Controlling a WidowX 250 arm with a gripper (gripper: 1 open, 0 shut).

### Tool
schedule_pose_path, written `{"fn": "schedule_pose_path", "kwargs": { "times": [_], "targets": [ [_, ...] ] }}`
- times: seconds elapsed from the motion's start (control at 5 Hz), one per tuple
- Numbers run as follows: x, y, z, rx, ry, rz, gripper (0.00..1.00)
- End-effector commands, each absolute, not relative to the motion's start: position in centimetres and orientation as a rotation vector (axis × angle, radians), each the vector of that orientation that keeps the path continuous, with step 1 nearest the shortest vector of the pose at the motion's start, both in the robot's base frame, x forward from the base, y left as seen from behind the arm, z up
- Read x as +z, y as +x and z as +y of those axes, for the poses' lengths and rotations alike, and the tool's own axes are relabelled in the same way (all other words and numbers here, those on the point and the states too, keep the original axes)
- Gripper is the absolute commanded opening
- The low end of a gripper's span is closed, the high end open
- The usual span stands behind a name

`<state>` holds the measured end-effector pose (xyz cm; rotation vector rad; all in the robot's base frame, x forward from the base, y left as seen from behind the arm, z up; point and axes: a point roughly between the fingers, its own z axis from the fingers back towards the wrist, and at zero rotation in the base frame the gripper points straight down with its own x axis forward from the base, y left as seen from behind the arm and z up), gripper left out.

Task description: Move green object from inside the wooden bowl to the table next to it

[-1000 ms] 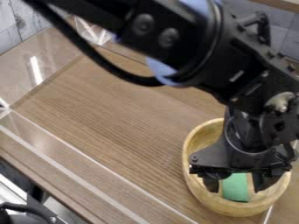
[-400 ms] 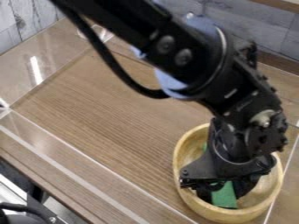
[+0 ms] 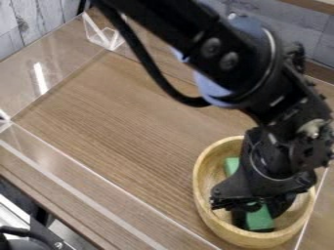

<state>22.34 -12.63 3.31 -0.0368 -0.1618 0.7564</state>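
Green object (image 3: 257, 213): small, flat, plain bright green block, partly visible inside the wooden bowl (image 3: 209, 181), lying on the bowl floor toward its right half. A second patch of the same green visible at upper left of the black fingers, so the block noted as largely covered by the gripper; full outline not readable.

Wooden bowl: round, shallow, light tan, thick rim, grain visible. Positioned at the lower right of the tabletop (image 3: 117, 117), just above the frame's lower edge.

Tabletop: brown wood grain, bounded by low clear acrylic walls (image 3: 53, 59) along the left and far sides.

Arm: 1 black arm, entering from the top of the view, bending down over the bowl. Gripper (image 3: 259, 195) pointed straight down, lowered below rim level into the bowl. Fingers (image 3: 229, 198) set on either side of the green object, partly spread. Contact with the block cannot be told from this view; clenched or merely straddling not determinable.

Block not on the tabletop; located within the bowl.
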Motion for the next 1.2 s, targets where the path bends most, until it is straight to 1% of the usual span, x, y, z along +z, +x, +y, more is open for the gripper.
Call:
{"fn": "schedule_pose_path", "kwargs": {
  "times": [0.0,0.2,0.4,0.6,1.0],
  "targets": [
    [4.9,23.1,-13.3,0.774,-0.074,-0.183,0.0],
    [5.5,23.0,-13.3,0.794,-0.08,-0.177,0.0],
    [5.4,23.4,-13.7,0.756,-0.092,-0.168,0.0],
    [5.2,23.8,-14.2,0.716,-0.104,-0.158,0.0],
    [3.7,25.9,-13.9,0.644,-0.129,-0.141,0.0]
  ]
}}
